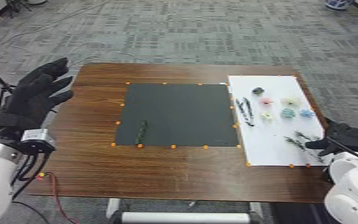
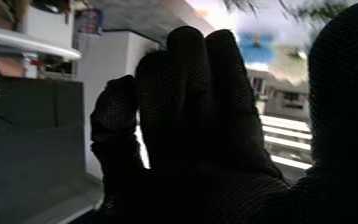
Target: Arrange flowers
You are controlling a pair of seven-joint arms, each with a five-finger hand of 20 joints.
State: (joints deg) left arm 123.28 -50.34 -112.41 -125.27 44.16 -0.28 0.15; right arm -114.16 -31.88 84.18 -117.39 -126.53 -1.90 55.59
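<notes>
1. Progress looks early. One green stem point(image 1: 142, 133) lies on the dark sheet point(image 1: 180, 110) at the middle of the bench point(image 1: 175, 172), near that sheet's near left corner; I take it as the only piece placed.
2. The rest of the material lies on the white sheet point(image 1: 261, 150) at the right of the bench, presumably waiting its turn.
3. On its far part are a dark bloom point(image 1: 257, 91), a pink bloom point(image 1: 266, 101) and a cream bloom point(image 1: 290, 101). Just nearer lie a pale yellow bloom point(image 1: 267, 116), a blue-green bloom point(image 1: 287, 114) and a blue bloom point(image 1: 306, 114).
4. Dark slim stems point(image 1: 248, 111) lie along its left side, and feathery green sprigs point(image 1: 295, 143) on its near right part. All these seem left to move.
5. The right hand point(image 1: 342, 138) is at the white sheet's right edge, beside the sprigs. Its fingers are straight and the thumb stands well apart; I see nothing held. Whether it touches a sprig, I cannot tell.
6. The left hand point(image 1: 35, 97) is off the left edge of the bench, fingers extended, with nothing in it.
7. A likely next step is another sprig going over to join the placed stem, with the blooms to follow.
</notes>
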